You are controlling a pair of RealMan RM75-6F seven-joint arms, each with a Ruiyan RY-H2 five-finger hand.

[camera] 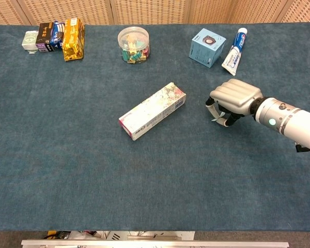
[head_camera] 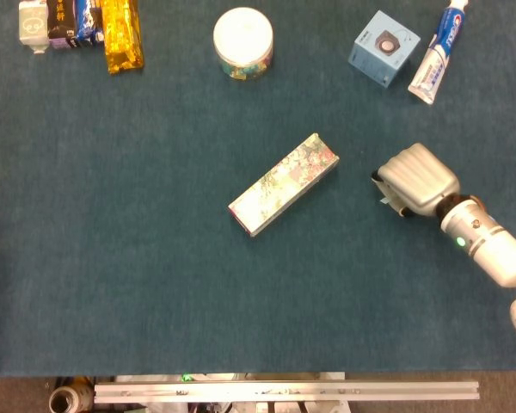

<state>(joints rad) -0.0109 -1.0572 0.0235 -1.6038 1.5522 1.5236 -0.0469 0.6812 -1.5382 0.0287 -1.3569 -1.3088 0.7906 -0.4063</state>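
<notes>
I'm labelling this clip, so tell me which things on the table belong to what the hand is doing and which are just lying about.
In hand:
right hand, fingers curled, holding nothing
long flowered box, nearest to it, not touched

Lying about:
blue box
toothpaste tube
clear round jar
gold packet
small cartons

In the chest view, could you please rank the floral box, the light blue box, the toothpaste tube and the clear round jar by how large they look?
1. floral box, clearly largest.
2. toothpaste tube, light blue box and clear round jar look too alike to rank.
</notes>
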